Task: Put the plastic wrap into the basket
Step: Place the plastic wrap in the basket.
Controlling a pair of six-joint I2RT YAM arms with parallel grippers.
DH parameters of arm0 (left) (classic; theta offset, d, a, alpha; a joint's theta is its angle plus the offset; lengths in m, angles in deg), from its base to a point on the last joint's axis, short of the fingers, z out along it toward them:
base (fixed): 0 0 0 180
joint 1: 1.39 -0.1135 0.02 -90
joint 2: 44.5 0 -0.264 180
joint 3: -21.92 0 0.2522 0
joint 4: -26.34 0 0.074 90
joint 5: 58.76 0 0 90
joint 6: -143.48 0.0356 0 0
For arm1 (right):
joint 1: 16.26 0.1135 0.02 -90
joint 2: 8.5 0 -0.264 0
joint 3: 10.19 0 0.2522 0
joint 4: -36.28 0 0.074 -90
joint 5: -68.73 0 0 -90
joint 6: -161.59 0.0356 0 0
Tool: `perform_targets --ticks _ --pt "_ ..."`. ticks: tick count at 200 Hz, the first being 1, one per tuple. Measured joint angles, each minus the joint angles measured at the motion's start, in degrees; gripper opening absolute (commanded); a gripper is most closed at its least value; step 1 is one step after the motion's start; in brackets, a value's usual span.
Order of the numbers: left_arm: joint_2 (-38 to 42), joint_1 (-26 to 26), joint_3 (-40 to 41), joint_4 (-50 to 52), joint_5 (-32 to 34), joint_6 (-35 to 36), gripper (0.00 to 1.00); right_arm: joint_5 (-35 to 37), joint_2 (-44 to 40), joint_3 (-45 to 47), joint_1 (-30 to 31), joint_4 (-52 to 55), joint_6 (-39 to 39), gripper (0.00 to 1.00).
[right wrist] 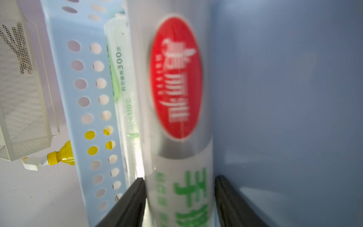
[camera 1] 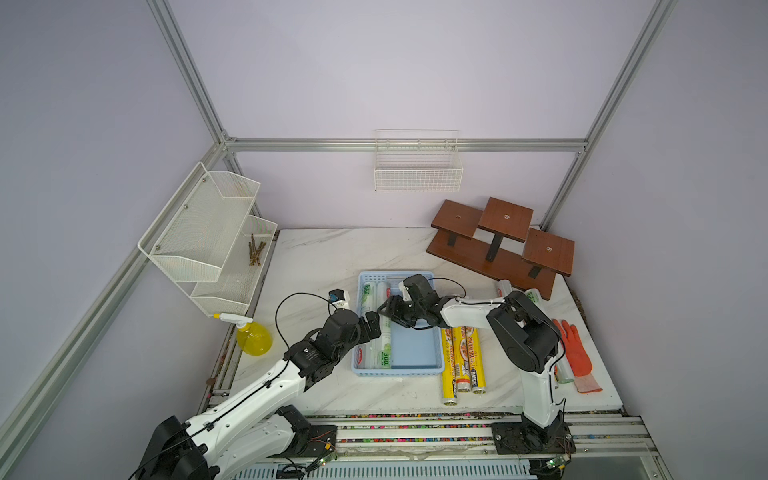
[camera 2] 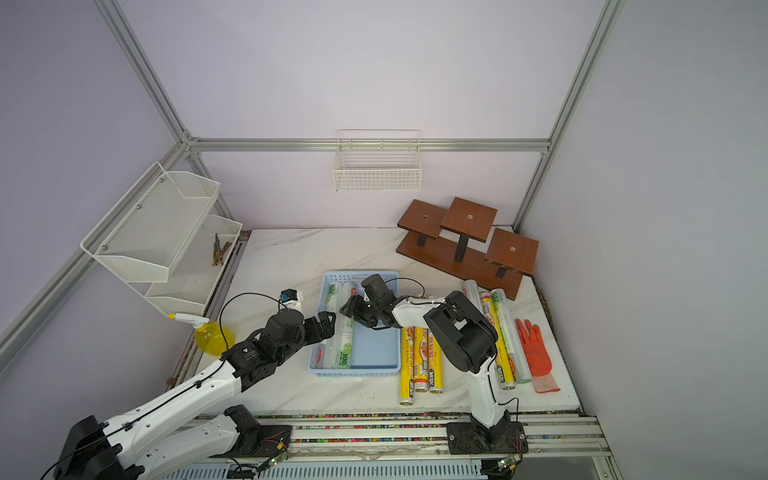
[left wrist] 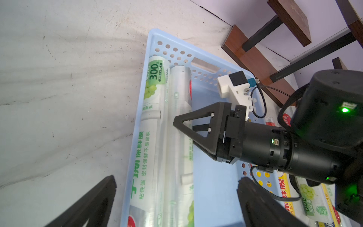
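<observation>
Because the right claw (right wrist: pixel 179 177) stands low inside the basket (left wrist: pixel 137 118) with its jaws slightly apart on either side of a clear roll (right wrist: pixel 176 78), the main risk lies in how it leaves. One jaw seems to sit against the roll's side while a thin gap shows at the other. Lifting off at a slant could drag the roll up or tip it onto the neighbouring roll (left wrist: pixel 154 110) that lies along the basket's wall. A second risk is a knock between arms: the left claw (left wrist: pixel 177 177), jaws wide apart and empty, hangs at the basket's side wall, close to the right one. The clear roll lies flat on the basket floor, lengthwise and just beside its neighbour. It passes straight between the right claw's jaws partway along its length. Three yellow rolls (camera 1: pixel 463 365) lie on the table just beside the basket, and more rolls (camera 2: pixel 509 332) lie behind the right arm, none yet in.
</observation>
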Motion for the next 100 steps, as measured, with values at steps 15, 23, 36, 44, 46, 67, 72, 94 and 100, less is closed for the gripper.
perform_targets --ticks 15,23,36,44,46,67,72,94,100 --pt "0.0 0.0 0.0 0.0 -0.2 0.0 1.0 0.2 0.0 0.0 0.0 -0.1 0.0 0.61" --pt "0.0 0.0 0.0 0.0 -0.3 0.0 1.0 0.2 0.0 0.0 0.0 -0.2 0.0 0.61" --pt "0.0 0.0 0.0 0.0 -0.6 0.0 1.0 0.2 -0.2 0.1 0.0 -0.2 0.0 0.61" --pt "0.0 0.0 0.0 0.0 -0.7 0.0 1.0 0.2 -0.4 0.2 0.0 -0.3 0.0 0.61" --pt "0.0 0.0 0.0 0.0 -0.9 0.0 1.0 0.2 -0.4 0.3 0.0 -0.4 0.0 0.61" --pt "0.0 0.0 0.0 0.0 -2.2 0.5 1.0 0.3 -1.8 1.1 0.0 -0.3 0.0 0.63" --pt "0.0 0.0 0.0 0.0 -2.5 0.5 1.0 0.6 -2.3 1.3 0.0 -0.2 0.0 0.63" --pt "0.0 0.0 -0.4 0.0 -3.8 0.7 1.0 1.7 -5.4 1.7 0.0 1.2 -0.9 0.64" --pt "0.0 0.0 -0.6 0.0 -4.2 0.7 1.0 2.2 -6.4 1.7 0.0 1.7 -1.3 0.64"
